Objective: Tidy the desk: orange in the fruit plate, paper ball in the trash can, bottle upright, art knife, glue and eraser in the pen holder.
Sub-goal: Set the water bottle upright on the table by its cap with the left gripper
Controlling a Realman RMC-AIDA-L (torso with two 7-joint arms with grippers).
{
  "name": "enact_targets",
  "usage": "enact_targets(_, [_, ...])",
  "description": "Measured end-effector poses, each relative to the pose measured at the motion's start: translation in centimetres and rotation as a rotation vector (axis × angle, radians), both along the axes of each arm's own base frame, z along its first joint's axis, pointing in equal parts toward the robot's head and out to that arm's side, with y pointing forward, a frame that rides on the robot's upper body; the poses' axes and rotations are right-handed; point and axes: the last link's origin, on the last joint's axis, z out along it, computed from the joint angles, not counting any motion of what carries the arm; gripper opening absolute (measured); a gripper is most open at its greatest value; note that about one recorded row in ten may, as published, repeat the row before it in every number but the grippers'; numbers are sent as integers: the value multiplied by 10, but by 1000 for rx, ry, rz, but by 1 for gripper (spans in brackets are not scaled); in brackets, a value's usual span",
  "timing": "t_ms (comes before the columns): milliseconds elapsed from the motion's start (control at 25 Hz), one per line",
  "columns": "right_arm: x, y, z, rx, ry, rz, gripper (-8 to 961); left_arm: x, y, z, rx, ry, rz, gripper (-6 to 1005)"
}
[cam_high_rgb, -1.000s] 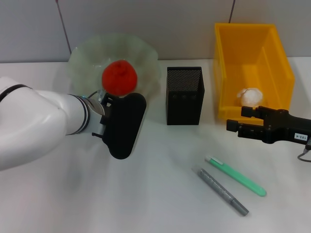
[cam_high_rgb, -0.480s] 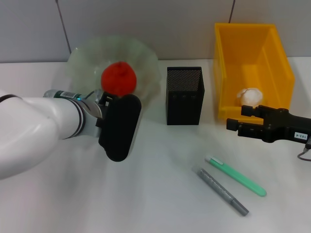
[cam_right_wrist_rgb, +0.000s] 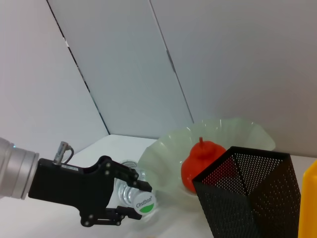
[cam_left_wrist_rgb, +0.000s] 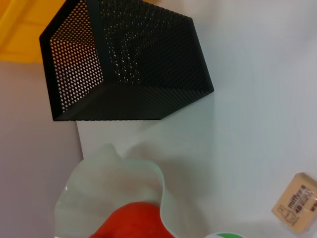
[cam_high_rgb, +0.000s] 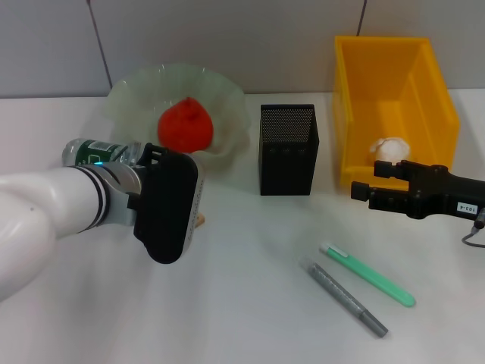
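Trash can [cam_high_rgb: 394, 106], bright yellow, is found to the right of the pen holder [cam_high_rgb: 288, 149], and the paper ball [cam_high_rgb: 389, 149] is seen lying inside it. The fruit plate [cam_high_rgb: 151, 91] is placed to the left of the pen holder, with the orange [cam_high_rgb: 184, 126] resting in it. The left gripper [cam_right_wrist_rgb: 130, 199] is held in front of the plate, well left of the pen holder, its fingers spread just short of the cap end of the bottle [cam_high_rgb: 91, 152], which lies on its side. The right gripper [cam_high_rgb: 362, 189] is held to the right of the pen holder, before the trash can, fingers apart and empty. The eraser [cam_left_wrist_rgb: 298, 201] lies on the table [cam_high_rgb: 250, 303] just beside the left gripper.
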Motion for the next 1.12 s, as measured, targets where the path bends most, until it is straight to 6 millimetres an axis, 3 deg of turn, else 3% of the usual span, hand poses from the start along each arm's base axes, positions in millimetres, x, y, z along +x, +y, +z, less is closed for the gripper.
enact_targets(280, [0, -1, 0, -4, 1, -1, 839, -4, -9, 7, 26, -26, 0, 452])
enact_targets(560, [0, -2, -1, -7, 8, 0, 839, -14, -17, 31, 119, -88, 22, 447])
enact_targets(720, [-1, -2, -2, -8, 10, 3, 839, -17, -20, 34, 141, -103, 26, 445])
enact_targets(1120, [-2, -3, -4, -14, 13, 5, 839, -26, -31, 51, 285, -267, 31, 442])
